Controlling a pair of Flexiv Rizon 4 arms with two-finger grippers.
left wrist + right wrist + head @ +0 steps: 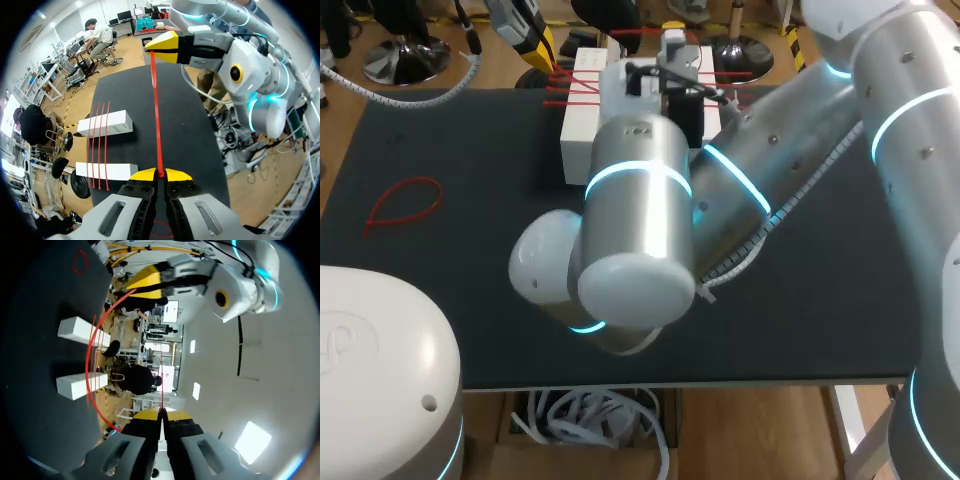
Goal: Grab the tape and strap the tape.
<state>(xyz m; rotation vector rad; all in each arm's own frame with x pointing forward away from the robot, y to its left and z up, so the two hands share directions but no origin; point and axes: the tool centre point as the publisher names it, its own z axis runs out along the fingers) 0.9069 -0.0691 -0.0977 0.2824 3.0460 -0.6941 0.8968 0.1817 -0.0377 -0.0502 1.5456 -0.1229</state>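
A red tape strand [156, 115] is stretched in the air between my two grippers. My left gripper [160, 175] is shut on one end, and my right gripper [161, 414] is shut on the other. From the right wrist the strand [92, 375] bows in an arc toward the left gripper [147, 281]. Under it lie two white blocks [105, 124] [106, 171] with four red tapes [99, 145] strapped across them. In the head view the blocks [580, 130] sit at the table's far middle, with the left gripper [532, 38] beyond them; the right arm [640, 230] hides much of them.
A loose red tape loop [405, 200] lies on the black table [470, 280] at the left. My right arm's elbow hangs low over the table's middle. The left arm's base [380, 370] fills the near left corner.
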